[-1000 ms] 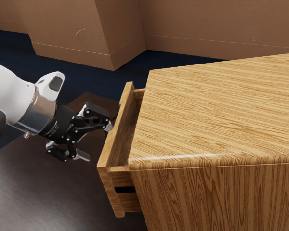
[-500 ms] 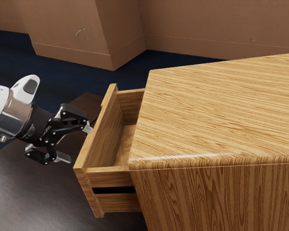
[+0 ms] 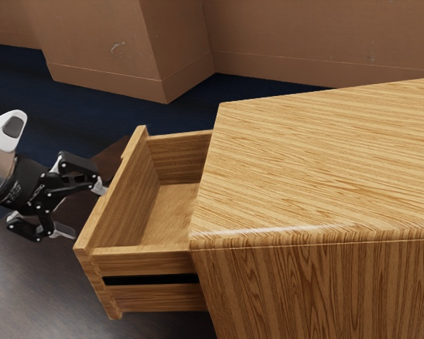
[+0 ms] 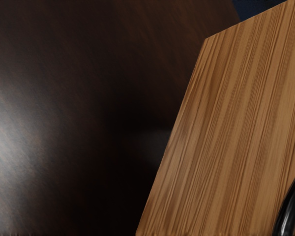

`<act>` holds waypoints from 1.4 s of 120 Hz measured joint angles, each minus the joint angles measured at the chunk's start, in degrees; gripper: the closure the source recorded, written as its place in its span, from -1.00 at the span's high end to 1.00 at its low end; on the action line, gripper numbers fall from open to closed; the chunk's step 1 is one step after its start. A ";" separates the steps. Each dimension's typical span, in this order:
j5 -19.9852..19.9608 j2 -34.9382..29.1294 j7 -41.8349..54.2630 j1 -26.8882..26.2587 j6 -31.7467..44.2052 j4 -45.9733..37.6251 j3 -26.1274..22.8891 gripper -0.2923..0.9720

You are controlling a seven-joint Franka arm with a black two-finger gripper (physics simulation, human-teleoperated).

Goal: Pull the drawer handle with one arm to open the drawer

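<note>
Clearly the top drawer (image 3: 120,187) of the light-oak wooden cabinet (image 3: 318,176) stood open, jutting well out of the cabinet body toward the exterior view's left. Its inside lay bare, showing a grained floor and plank walls. The cabinet took up the exterior view's right half, and the drawer's front panel hung over the dark brown wooden tabletop (image 3: 35,289), short of that tabletop's far edge.

The black two-finger gripper (image 3: 81,208) was just outside the front panel, at its outer face, reaching in from the exterior view's left edge on a white and grey wrist section (image 3: 3,138). The panel hid the place where the gripper met the drawer, so I could not tell whether it clasped the handle or merely stood beside it.

From the hand's camera, the panel's striped oak face (image 4: 236,137) ran slantwise close in front, with the dark tabletop (image 4: 64,123) beside it. A black curved bar, apparently the drawer handle (image 4: 291,211), showed against that oak face right by the hand.

Behind the tabletop's far edge lay a dark blue floor (image 3: 78,106), and beyond it rose plain brown walls (image 3: 127,49).
</note>
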 joint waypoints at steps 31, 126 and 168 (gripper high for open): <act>0.59 -2.81 0.00 2.22 -2.76 -1.04 0.00 0.53; 3.55 -7.88 0.40 5.60 -9.89 -1.00 2.07 0.53; 4.90 -8.37 0.44 4.95 -10.77 0.86 2.03 0.54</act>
